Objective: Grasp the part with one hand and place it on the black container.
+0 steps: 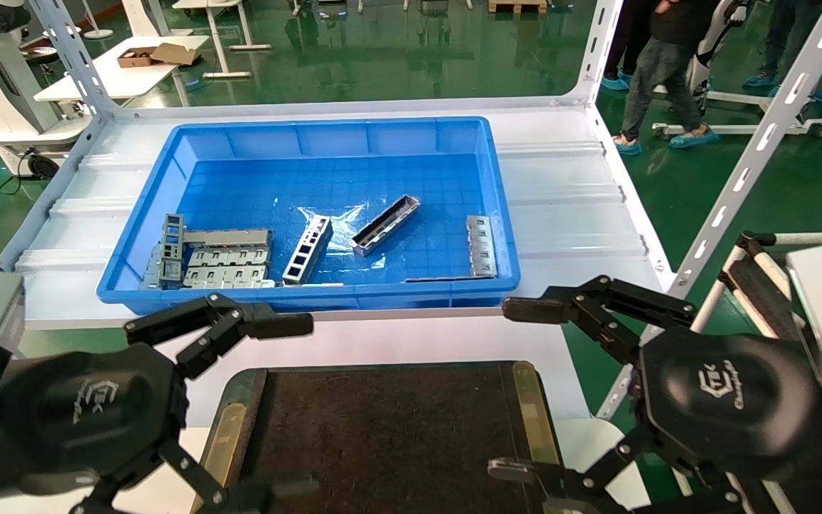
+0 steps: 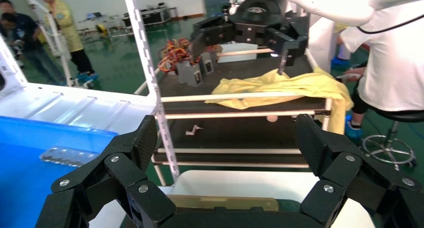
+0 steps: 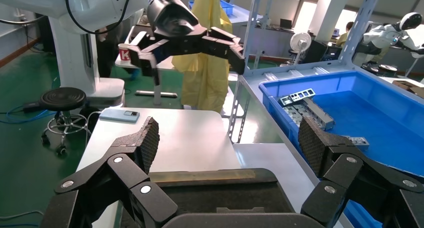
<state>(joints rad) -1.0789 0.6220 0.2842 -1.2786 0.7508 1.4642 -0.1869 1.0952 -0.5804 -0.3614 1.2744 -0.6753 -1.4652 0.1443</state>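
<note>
The part [image 1: 385, 225], a slim silver-grey channel bar, lies slantwise in the middle of the blue bin [image 1: 311, 135]. The black container [image 1: 382, 435], a flat black tray with brass side strips, lies on the near table between my two grippers and shows in both wrist views [image 2: 220, 203] [image 3: 215, 195]. My left gripper [image 1: 297, 407] [image 2: 227, 138] is open and empty over the tray's left edge. My right gripper [image 1: 511, 389] [image 3: 231, 138] is open and empty over its right edge.
The bin also holds a ladder-like bar [image 1: 307, 250], flat grey plates [image 1: 229, 264] at its left and a perforated strip [image 1: 481, 245] at its right. White slotted rack posts [image 1: 739, 164] rise at the shelf's corners. People stand at the far right.
</note>
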